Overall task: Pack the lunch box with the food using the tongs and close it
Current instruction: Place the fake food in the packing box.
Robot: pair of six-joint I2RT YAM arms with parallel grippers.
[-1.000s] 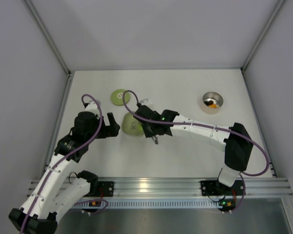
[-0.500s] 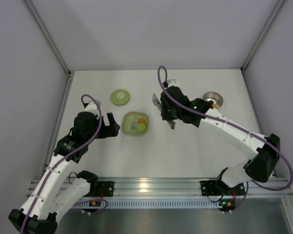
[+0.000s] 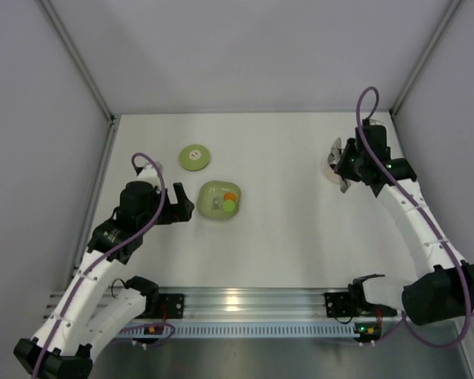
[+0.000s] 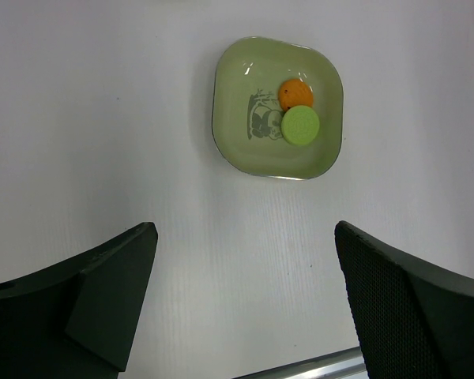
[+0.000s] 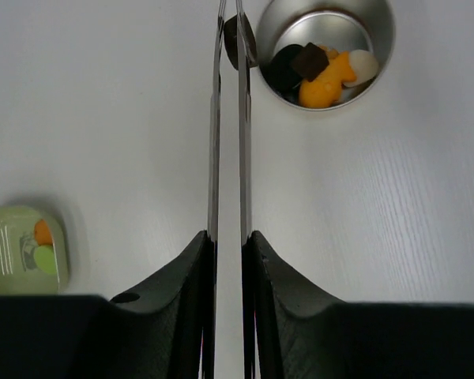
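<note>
White table (image 3: 300, 229), lid (image 3: 186, 161) w/ centre mark (image 3: 194, 155)

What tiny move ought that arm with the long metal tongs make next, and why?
Probably shift the thin silvery tongs sideways over the small round metal tin, then ease the right gripper open. The tips pinch a dark brown piece at the tin's edge, not above its middle.

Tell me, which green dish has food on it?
The squarish plate, holding one orange piece and one green piece; the round lid carries only a white centre mark.
</note>
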